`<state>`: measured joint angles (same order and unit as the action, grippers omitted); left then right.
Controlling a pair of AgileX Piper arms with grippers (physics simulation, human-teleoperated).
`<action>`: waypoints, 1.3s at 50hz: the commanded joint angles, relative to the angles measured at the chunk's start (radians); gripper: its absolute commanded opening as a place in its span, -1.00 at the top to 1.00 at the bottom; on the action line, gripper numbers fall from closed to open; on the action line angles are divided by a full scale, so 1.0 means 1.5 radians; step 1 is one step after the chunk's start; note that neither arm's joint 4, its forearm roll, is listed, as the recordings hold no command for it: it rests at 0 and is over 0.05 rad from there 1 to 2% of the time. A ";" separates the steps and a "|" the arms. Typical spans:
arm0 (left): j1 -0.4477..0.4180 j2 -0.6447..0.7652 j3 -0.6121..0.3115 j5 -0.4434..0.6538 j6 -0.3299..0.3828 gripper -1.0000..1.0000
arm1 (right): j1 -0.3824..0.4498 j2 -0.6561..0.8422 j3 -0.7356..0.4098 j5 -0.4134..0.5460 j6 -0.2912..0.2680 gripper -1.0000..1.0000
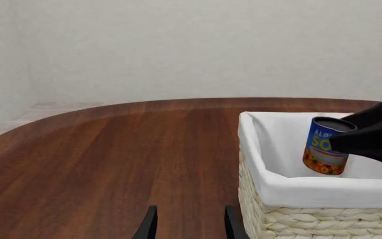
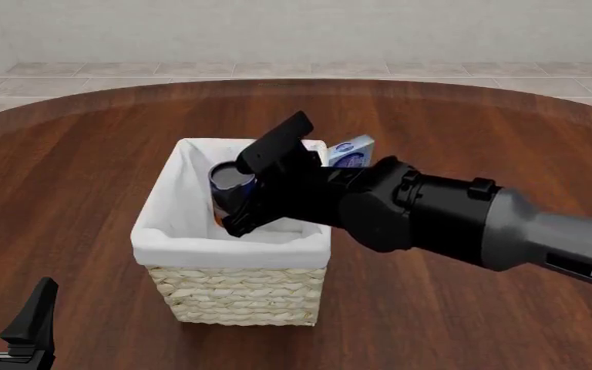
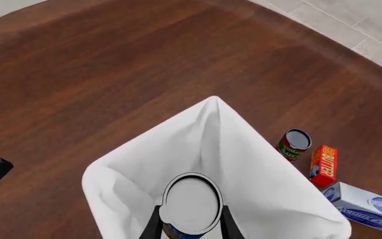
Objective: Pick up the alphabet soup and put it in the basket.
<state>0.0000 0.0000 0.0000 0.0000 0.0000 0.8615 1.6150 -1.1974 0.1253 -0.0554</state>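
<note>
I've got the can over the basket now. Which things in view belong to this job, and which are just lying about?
Part of the job:
soup can, held in the right gripper
basket, with the can inside its walls

Just lying about:
red-and-green can
orange butter box
blue-and-white box
left gripper, open and idle

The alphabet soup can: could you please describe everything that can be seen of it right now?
The alphabet soup is a small cylindrical can with a silver-white top and a dark blue label turning orange-yellow lower down, partly lettered. It looks like metal. It is tilted slightly, inside the basket, below its white cloth-lined rim. The right gripper is shut on it, with fingers pressed against opposite sides. Whether it rests on the basket floor is hidden.
</note>
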 commanded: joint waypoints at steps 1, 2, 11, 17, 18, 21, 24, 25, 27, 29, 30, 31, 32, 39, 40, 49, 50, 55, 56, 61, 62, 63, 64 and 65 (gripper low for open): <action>0.000 0.000 0.000 0.000 0.000 -1.00 | 0.000 -0.003 -0.001 -0.006 0.018 1.00; 0.000 0.000 0.000 0.000 0.000 -1.00 | 0.000 -0.003 0.000 -0.006 0.019 1.00; 0.000 0.000 0.000 0.000 0.000 -1.00 | 0.001 -0.001 0.000 -0.006 0.018 1.00; 0.000 0.000 0.000 0.000 0.000 -1.00 | 0.001 0.001 -0.001 -0.007 0.018 1.00; 0.000 0.000 0.000 0.000 0.000 -1.00 | 0.001 0.001 -0.001 -0.007 0.018 1.00; 0.000 0.000 0.000 0.000 0.000 -1.00 | 0.002 0.004 0.000 -0.007 0.017 1.00; 0.000 0.000 0.000 0.000 0.000 -1.00 | 0.001 0.006 -0.001 -0.007 0.017 1.00; 0.000 0.000 0.000 0.000 0.000 -1.00 | 0.001 0.006 -0.002 -0.007 0.018 1.00; 0.000 0.000 0.000 0.000 0.000 -1.00 | 0.001 0.005 -0.001 -0.007 0.017 1.00; 0.000 0.000 0.000 0.000 0.000 -1.00 | 0.002 0.004 0.000 -0.008 0.018 1.00; 0.000 0.000 0.000 0.000 0.000 -1.00 | 0.002 0.004 0.000 -0.008 0.018 1.00; 0.000 0.000 0.000 0.000 0.000 -1.00 | 0.002 0.005 0.000 -0.008 0.019 1.00; 0.000 0.000 0.000 0.000 0.000 -1.00 | 0.001 0.005 0.001 -0.009 0.019 1.00; 0.000 0.000 0.000 0.000 0.000 -1.00 | 0.001 0.006 0.005 -0.011 0.020 1.00; 0.000 0.000 0.000 0.000 0.000 -1.00 | 0.001 0.006 0.005 -0.011 0.020 1.00; 0.000 0.000 0.000 0.000 0.000 -1.00 | 0.000 0.010 0.005 -0.012 0.019 1.00; 0.000 0.000 0.000 0.000 0.000 -1.00 | 0.000 0.010 0.005 -0.012 0.019 1.00; 0.000 0.000 0.000 0.000 0.000 -1.00 | 0.001 0.014 0.007 -0.016 0.024 1.00; 0.000 0.000 0.000 0.000 0.000 -1.00 | 0.001 0.015 0.007 -0.017 0.024 1.00; 0.000 0.000 0.000 0.000 0.000 -1.00 | 0.002 0.015 0.005 -0.014 0.024 1.00; 0.000 0.000 0.000 0.000 0.000 -1.00 | 0.002 0.015 0.005 -0.014 0.024 1.00; 0.000 0.000 0.000 0.000 0.000 -1.00 | 0.002 0.014 0.004 -0.014 0.024 1.00; 0.000 0.000 0.000 0.000 0.000 -1.00 | 0.002 0.014 0.004 -0.014 0.024 1.00; 0.000 0.000 0.000 0.000 0.000 -1.00 | 0.001 0.014 0.004 -0.015 0.024 1.00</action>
<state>0.0000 0.0000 0.0000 0.0000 0.0000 0.8639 1.6406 -1.1813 0.1069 -0.0411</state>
